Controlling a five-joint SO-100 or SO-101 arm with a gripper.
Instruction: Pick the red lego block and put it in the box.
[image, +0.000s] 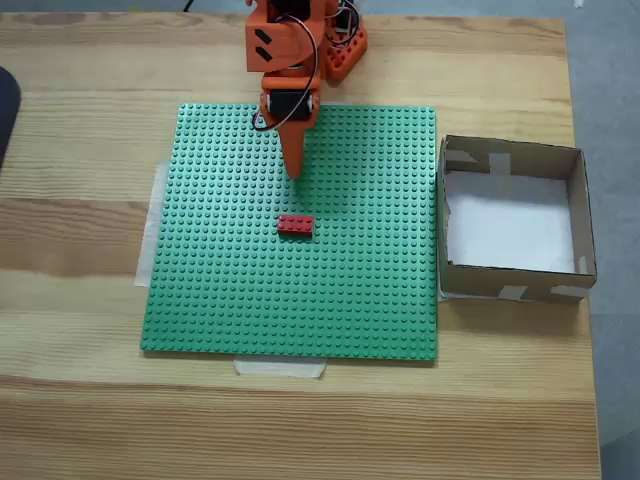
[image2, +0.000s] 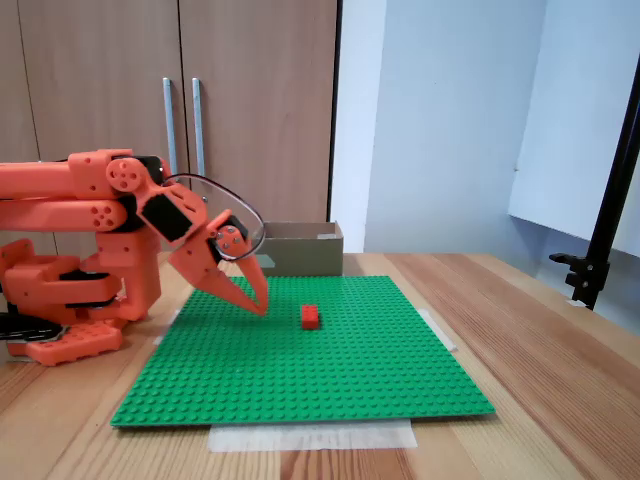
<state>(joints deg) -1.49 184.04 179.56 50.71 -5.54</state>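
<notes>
Green baseplate nearest — red lego block on it; gripper closed, empty.

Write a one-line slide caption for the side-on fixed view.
Orange arm's gripper poised above green baseplate, short of the red lego block.

Orange arm over a green baseplate, red brick lying free, box off to the right.

In a fixed view from above, the red lego block lies flat on the green baseplate, a little left of its middle. The end effector points down the picture, its tip near the block but apart from it, fingers drawn together. The box stands open on the table, just beside the baseplate's right edge.
</notes>
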